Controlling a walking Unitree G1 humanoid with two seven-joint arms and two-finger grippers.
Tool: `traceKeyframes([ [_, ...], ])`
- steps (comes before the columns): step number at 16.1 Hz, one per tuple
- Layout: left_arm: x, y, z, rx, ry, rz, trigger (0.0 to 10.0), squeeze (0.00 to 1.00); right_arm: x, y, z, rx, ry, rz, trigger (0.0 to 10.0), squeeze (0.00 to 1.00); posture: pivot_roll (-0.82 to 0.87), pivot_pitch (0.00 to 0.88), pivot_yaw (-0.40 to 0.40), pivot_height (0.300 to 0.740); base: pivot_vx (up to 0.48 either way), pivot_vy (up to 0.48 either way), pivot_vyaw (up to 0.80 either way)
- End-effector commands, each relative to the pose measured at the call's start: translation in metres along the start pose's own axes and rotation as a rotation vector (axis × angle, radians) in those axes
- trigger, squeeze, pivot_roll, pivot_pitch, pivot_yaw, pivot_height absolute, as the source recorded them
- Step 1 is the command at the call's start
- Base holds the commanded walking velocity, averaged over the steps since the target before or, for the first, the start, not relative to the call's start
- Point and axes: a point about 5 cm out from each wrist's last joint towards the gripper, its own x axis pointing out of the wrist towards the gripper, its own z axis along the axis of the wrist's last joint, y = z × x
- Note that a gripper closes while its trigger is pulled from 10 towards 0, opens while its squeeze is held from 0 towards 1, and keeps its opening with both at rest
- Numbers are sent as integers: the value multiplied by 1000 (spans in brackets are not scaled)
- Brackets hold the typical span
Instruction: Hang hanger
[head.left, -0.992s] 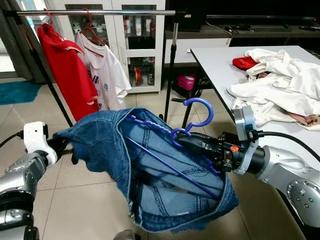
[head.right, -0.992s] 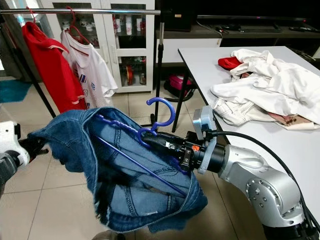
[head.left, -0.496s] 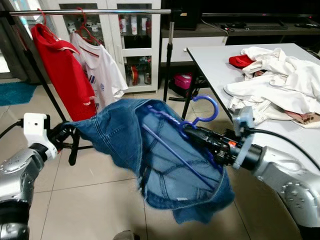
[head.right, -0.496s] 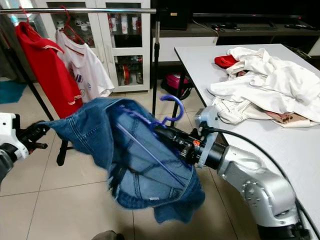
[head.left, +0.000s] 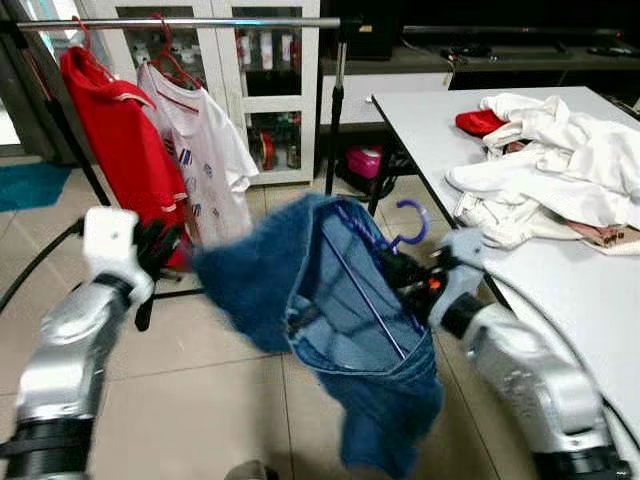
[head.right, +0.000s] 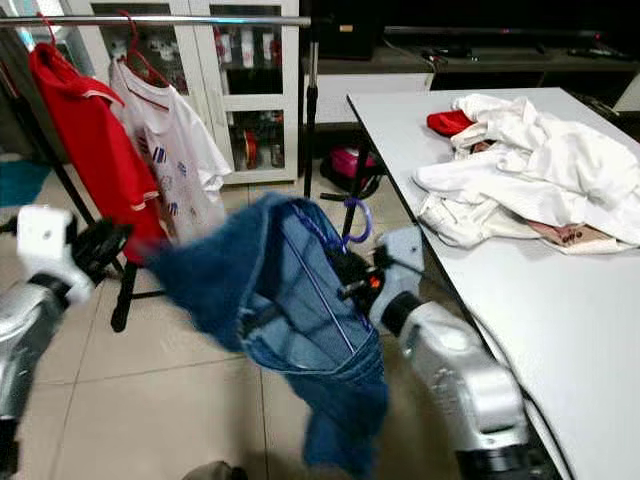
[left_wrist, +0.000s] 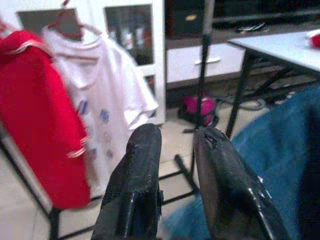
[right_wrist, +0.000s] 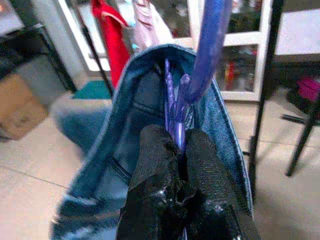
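A purple hanger (head.left: 410, 222) carries blue jeans (head.left: 350, 310) that hang in front of me, blurred with motion. My right gripper (head.left: 402, 272) is shut on the hanger's neck just below the hook; in the right wrist view its fingertips (right_wrist: 155, 145) pinch the purple neck (right_wrist: 176, 125) above the denim waistband. My left gripper (head.left: 160, 243) is raised at the left, a little apart from the jeans' edge. Its fingers (left_wrist: 145, 150) stand slightly apart with nothing between them. The clothes rail (head.left: 200, 22) runs across the back.
A red shirt (head.left: 120, 150) and a white shirt (head.left: 205, 150) hang on the rail's left part. The rack's upright pole (head.left: 335, 120) stands behind the jeans. A white table (head.left: 600, 290) at the right holds a pile of white clothes (head.left: 560, 160).
My left gripper has let go of the jeans' edge and risen. The right gripper has turned the hanger and jeans, so the jeans now hang down more narrowly.
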Motion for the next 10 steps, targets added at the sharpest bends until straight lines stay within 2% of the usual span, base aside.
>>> traceKeyframes([
  [1, 2, -8, 0, 6, 16, -35, 10000, 0, 3, 2, 7, -35, -45, -10, 10000, 0, -61, 0, -5, 740, 0, 0, 0],
  [2, 2, -13, -4, -20, 39, -82, 10000, 0, 4, 4, 7, -38, -48, -10, 10000, 0, -65, 0, -1, 740, 0, 0, 0],
  [3, 0, -14, -6, -47, 54, -89, 10000, 322, 5, 6, 8, -26, -55, 4, 10000, 0, -70, 0, 0, 740, 0, 0, 0],
  [4, 0, -20, -1, -84, 31, -120, 10000, 1000, 5, 6, 10, -22, -64, -1, 10000, 0, -76, 0, -1, 740, 0, 0, 0],
  [5, 1, -31, 6, -72, 9, -161, 10000, 1000, 6, 2, 9, -12, -56, -38, 10000, 0, -78, 0, -2, 740, 0, 0, 0],
  [6, 4, -39, 11, -31, -24, -161, 10000, 812, 7, -4, 4, -19, -35, -104, 10000, 0, -79, 0, -2, 740, 0, 0, 0],
  [7, 5, -43, 13, -25, -38, -163, 10000, 282, 7, -7, 3, -19, -36, -133, 10000, 0, -79, 0, -2, 740, 0, 0, 0],
  [8, 9, -50, 13, -28, -22, -128, 10000, 0, 7, -12, 1, 9, -52, -200, 10000, 0, -77, 0, -8, 740, 0, 0, 0],
  [10, 12, -57, 11, -32, -15, -118, 10000, 0, 8, -18, 0, 2, -67, -272, 10000, 0, -78, 0, -10, 740, 0, 0, 0],
])
